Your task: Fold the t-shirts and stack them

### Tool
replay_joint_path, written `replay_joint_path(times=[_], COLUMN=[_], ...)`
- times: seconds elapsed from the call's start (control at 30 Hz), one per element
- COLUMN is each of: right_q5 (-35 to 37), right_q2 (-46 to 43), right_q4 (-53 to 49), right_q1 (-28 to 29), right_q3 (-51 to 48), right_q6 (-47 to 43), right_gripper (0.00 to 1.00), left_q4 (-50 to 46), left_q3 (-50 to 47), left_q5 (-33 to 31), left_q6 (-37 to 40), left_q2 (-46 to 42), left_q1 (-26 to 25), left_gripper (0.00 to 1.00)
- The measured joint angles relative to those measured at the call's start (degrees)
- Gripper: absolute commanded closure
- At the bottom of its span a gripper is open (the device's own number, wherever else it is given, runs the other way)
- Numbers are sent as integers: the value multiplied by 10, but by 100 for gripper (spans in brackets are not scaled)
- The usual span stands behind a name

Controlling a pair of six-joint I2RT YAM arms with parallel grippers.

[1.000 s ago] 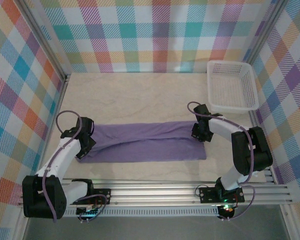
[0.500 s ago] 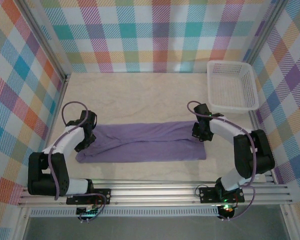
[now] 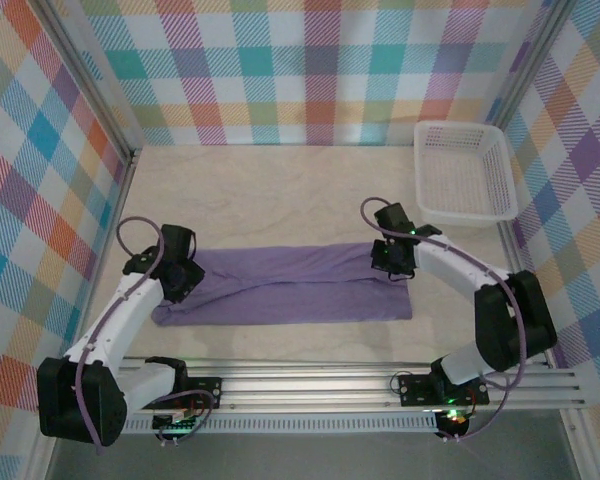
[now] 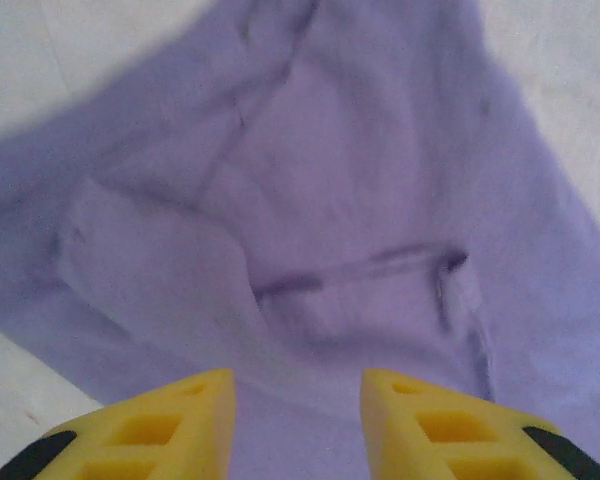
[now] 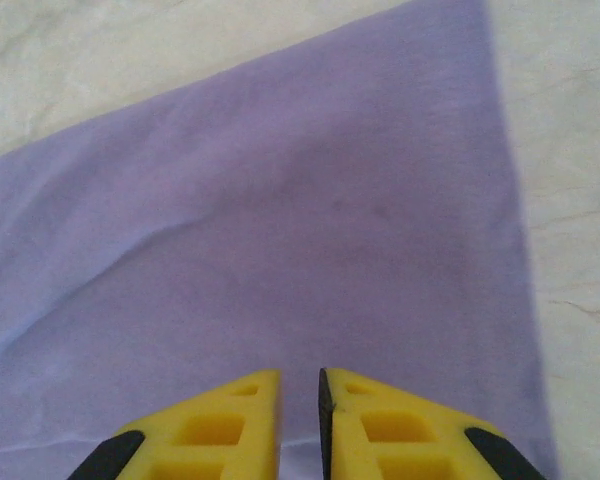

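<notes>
From above we see the lavender t-shirt (image 3: pixel 290 285) folded into a long band on the tabletop (image 3: pixel 280 190), lying left of the white basket (image 3: pixel 467 217) and nearer the arm bases than it. The right fingers (image 5: pixel 220 420) sit over the band's end closest to the basket, the left fingers (image 4: pixel 170 425) over the end farthest from it. The wrist cameras add the grip: the left fingers stand apart above wrinkled cloth, holding nothing. The right fingers are slightly open above smooth fabric, and they hold nothing either.
</notes>
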Motion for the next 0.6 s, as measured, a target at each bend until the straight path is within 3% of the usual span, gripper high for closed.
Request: replay_joint_path(times=[0.23,0.33,0.43,0.6], right_q5=[-13,-9,-10,-25], right_q2=[80,78,101,161], right_q4=[-9,-18,-31,-34], right_q1=[-17,-23,-34,-40], right_q3=[23,34,67,92], right_q6=[-17,-32,-44,-53], right_gripper=[83,80,84,82], left_q4=[16,31,56,67], left_q3=[-40,-38,-32,52], left_q5=[61,61,66,101], left_q6=[-69,-75,-78,-66], left_q2=[45,92,158,267], left_q1=[-11,-11,0,32], left_gripper=[65,66,68,69])
